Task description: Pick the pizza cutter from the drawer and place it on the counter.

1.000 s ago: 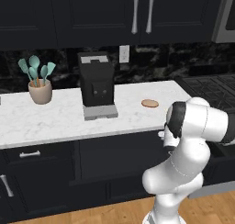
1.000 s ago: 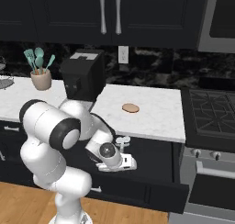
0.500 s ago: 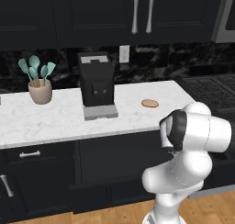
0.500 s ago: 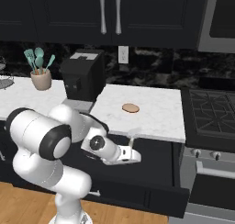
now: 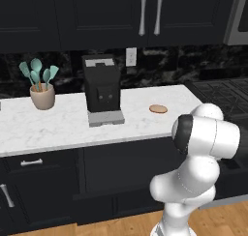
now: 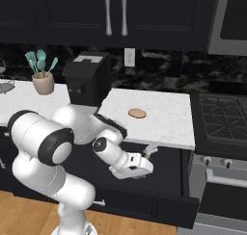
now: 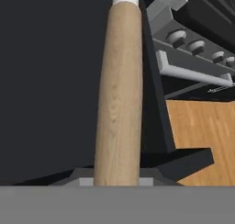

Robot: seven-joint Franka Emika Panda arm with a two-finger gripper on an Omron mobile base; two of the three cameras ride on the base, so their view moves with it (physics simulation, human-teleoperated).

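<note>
Two rear base views sharing the counter [image 5: 63,128], close hand view along pizza cutter [image 7: 118,99]

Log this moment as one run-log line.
phase: lifting out | gripper: shut on pizza cutter | position: above open drawer | counter: cutter not yet placed

Black upper cabinets [image 5: 97,15] with silver bar handles [image 5: 143,11] are spanning twelve o'clock above a dark marbled backsplash [image 6: 164,70] carrying a white outlet [image 5: 131,56]. A stove [image 6: 219,118] is sitting at three o'clock, its knobs [image 7: 186,42] facing out. Wooden flooring [image 5: 121,225] is running along six o'clock beneath black lower cabinets [image 5: 43,191].
</note>
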